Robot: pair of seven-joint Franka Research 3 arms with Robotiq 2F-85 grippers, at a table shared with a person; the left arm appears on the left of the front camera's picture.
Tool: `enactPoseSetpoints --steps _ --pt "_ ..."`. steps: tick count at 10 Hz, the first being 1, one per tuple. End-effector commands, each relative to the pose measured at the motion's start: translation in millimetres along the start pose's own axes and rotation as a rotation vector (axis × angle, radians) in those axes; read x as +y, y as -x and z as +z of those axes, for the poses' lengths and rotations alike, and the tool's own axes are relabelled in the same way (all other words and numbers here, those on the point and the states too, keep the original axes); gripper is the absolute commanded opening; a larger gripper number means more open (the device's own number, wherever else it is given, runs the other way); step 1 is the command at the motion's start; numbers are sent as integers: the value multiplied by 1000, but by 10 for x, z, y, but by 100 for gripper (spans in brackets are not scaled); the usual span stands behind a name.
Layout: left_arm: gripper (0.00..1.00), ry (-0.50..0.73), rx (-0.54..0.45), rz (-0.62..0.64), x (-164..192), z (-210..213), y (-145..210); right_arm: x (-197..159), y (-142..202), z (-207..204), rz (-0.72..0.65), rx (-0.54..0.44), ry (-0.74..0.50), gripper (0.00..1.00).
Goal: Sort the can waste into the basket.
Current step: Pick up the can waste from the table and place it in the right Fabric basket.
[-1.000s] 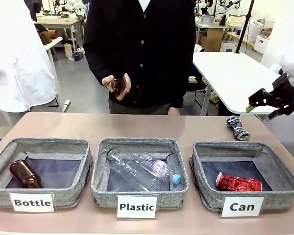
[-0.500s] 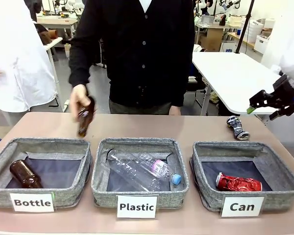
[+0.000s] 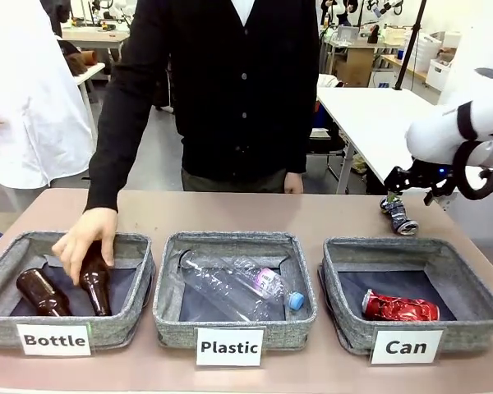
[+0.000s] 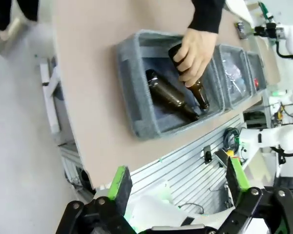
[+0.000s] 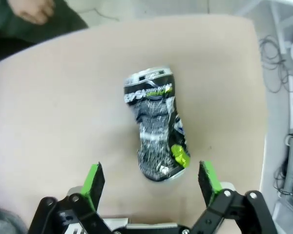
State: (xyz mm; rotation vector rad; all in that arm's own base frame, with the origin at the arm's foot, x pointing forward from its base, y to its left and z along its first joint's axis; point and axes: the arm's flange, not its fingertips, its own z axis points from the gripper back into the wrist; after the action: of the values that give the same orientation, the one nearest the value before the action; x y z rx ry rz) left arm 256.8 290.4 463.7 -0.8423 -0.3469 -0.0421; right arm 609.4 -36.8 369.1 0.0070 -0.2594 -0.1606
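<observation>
At the far left, the "Bottle" basket (image 3: pixel 66 283) holds one brown glass bottle (image 3: pixel 39 291) lying on its dark base, while a person's hand (image 3: pixel 86 240) sets a second brown bottle (image 3: pixel 96 285) down beside it, fingers wrapped around its upper part. The left gripper (image 4: pixel 178 183) hangs off the table's edge with its green-padded fingers spread wide and nothing between them (its wrist camera looks across at that same basket and hand). In the middle, the "Plastic" basket (image 3: pixel 234 287) contains clear plastic bottles (image 3: pixel 238 287), one with a blue cap. To the right stands the "Can" basket (image 3: pixel 411 291), and the crushed red can (image 3: pixel 400 307) lies on its side on the dark base, toward the front wall. Behind that basket, on the bare tabletop (image 3: pixel 230 215) near the far right corner, lies the crushed silver can (image 3: pixel 398 215) with dark print. The right gripper (image 5: pixel 151 180) is poised directly over it, fingers wide apart on either side of the can's lower end and not touching it; in the front view the right gripper (image 3: pixel 412 176) sits just above the can.
</observation>
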Motion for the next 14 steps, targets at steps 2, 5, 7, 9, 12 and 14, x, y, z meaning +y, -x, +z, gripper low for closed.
enactPoseSetpoints --steps 2,5,7,9,12,14 --pt "100 29 11 90 113 177 7 134 -246 -177 -39 62 59 100" --pt "100 59 48 34 13 -37 -61 41 -366 -437 -62 96 69 100" --pt "100 107 79 -5 -141 -276 -164 29 -382 -578 -68 123 51 100" --pt "100 148 121 -43 -296 -635 -194 35 -359 -658 -43 115 50 100" --pt "100 170 217 -129 -563 -1076 -159 28 -346 -672 -45 148 36 0" --pt "100 174 228 -178 -736 -1441 -106 14 -342 -697 -43 154 34 0"
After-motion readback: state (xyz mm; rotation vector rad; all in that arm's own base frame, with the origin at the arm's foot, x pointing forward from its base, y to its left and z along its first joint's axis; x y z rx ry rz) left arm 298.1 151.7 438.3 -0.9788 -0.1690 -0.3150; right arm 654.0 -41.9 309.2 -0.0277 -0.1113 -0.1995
